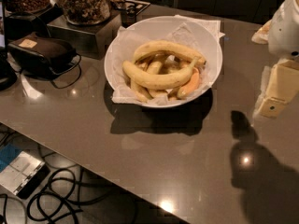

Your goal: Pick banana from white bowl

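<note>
camera view: the claw (276,93) is hanging at the right edge of the scene, above the table (140,162) and well apart from the white bowl (113,55). i cannot tell whether it is clenched or released, and it is carrying nothing that shows. the banana (159,80) is lying off to the claw's left as the camera sees it. it is resting across the front of the heap inside the bowl, with its slim stem pointing up toward the claw's side. it is sitting on top, probably because the smaller fruit under it are propping it up, so its upper face is lying exposed.

farther from the claw, the arched banana (163,47) is curving over the back of the heap with its dark tip close to the stem. the short orange one (189,84) is tucked just under the stem end, on the side nearest the claw. crumpled paper (187,31) is lining the bowl and spilling over the rim.

between the claw and the bowl the table is lying bare, carrying only the arm's shadow (261,167), so a sideways approach is looking open. the bowl's wall is rising on the near side, so coming down from above is seeming safer. beyond the bowl, a jar (86,3) and a black case (42,52) are crowding the far side.
</note>
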Controlling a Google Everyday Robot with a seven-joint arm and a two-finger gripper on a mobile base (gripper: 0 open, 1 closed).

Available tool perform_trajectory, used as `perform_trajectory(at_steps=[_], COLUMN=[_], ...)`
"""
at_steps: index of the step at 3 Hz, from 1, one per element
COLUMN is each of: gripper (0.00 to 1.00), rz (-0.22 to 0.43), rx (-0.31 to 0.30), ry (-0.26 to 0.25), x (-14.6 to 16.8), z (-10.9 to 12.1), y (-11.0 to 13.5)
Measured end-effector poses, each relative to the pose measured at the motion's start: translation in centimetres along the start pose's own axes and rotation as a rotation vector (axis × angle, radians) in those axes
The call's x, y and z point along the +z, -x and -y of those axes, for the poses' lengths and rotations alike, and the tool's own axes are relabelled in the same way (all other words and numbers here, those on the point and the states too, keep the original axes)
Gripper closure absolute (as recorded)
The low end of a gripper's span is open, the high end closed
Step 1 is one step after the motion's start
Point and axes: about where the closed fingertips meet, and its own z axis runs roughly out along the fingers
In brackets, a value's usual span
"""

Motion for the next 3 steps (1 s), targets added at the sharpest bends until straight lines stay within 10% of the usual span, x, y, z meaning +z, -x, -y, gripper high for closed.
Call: perform_trajectory(at_steps=[3], gripper=[0.0], rz=[-0.128], rx=[-0.162], ry=[0.039], x=[-0.2], z=[-10.4], y=[10.3])
